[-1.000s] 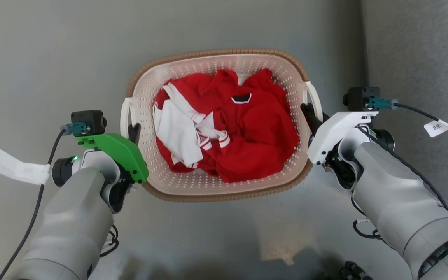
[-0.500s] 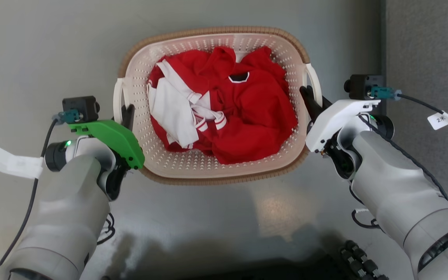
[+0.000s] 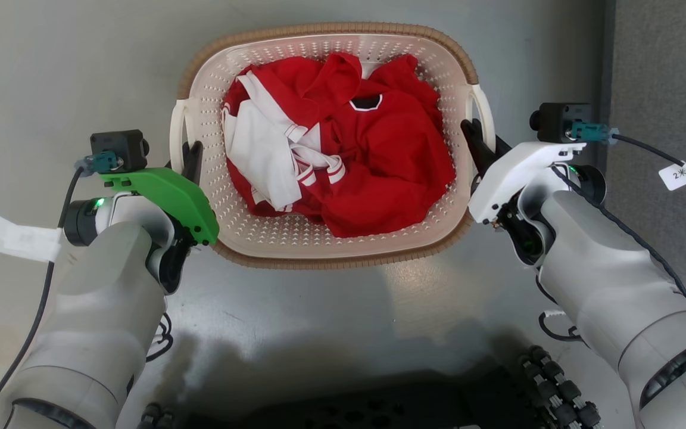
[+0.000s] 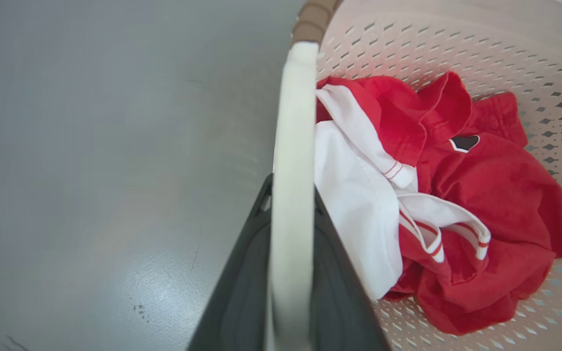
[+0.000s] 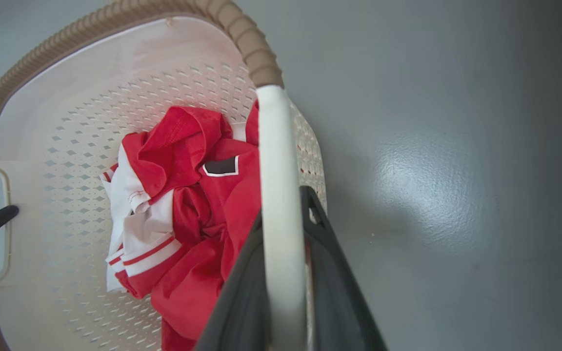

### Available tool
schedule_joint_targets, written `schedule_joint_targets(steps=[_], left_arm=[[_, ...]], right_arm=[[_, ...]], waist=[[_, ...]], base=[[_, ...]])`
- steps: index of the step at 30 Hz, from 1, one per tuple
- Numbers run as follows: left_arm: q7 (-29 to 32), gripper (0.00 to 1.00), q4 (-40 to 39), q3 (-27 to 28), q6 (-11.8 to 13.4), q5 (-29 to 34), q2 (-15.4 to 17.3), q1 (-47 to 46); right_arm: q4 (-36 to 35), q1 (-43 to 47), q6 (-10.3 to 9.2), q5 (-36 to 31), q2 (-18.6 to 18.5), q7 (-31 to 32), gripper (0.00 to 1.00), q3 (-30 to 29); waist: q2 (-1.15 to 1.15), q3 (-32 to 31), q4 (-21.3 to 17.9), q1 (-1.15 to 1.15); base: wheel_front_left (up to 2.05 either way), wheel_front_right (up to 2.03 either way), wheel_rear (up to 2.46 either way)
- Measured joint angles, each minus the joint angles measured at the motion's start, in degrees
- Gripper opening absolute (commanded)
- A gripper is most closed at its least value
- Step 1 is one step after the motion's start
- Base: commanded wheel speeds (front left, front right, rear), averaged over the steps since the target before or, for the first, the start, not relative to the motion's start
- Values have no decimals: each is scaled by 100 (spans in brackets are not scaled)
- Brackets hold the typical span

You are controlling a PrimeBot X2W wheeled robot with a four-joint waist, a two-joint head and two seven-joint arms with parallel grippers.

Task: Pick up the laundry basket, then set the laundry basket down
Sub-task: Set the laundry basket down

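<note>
head view, laundry basket of red clothes upper centre, left gripper and right gripper clamped on its side handles

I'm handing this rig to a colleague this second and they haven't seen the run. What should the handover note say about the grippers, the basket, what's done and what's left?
Left gripper: jaws closed on the left handle of the laundry basket.
Right gripper: jaws closed on the right handle.
Basket: upright between the arms, grey floor around it, with red and white clothes inside.
Done: both handles gripped. I cannot tell whether the basket is off the floor, or whether it has already been lifted and set down.
Left: lift it if not yet lifted, set it down level if not yet set down, then release both handles.
</note>
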Motion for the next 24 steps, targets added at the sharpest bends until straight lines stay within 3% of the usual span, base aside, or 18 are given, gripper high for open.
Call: schedule_joint_targets(steps=[9, 10, 11, 12, 13, 14, 24], left_arm=[[-124, 0, 55, 2, -43, 1, 1, -158], [-127, 25, 70, 2, -44, 1, 1, -160], [-151, 42, 83, 2, -44, 0, -2, -162], [-147, 100, 103, 2, -44, 0, -11, -164], [-147, 100, 132, 2, -44, 0, -27, -165], [-147, 100, 160, 2, -44, 0, -29, -165], [-147, 100, 209, -33, -44, -2, -53, -164]], right_arm=[[56, -104, 1, 8, 0, -49, 0, 0], [69, -112, 1, 8, 1, -49, 0, 0], [85, -122, 3, 8, 5, -49, 0, 1], [107, -130, 3, 10, 12, -49, 38, 1], [131, -130, 10, 18, 15, -48, 64, 2], [143, -130, 18, 29, 15, -48, 100, 8], [241, -130, 19, 114, 62, -48, 100, 79]], waist=[[0, 156, -8, 0], [0, 158, -9, 0], [0, 159, -10, 0], [0, 160, -11, 0], [0, 159, -12, 0], [0, 157, -14, 0], [0, 84, -16, 0]], base=[[0, 0, 0], [0, 0, 0], [0, 0, 0], [0, 0, 0], [0, 0, 0], [0, 0, 0], [0, 0, 0]])
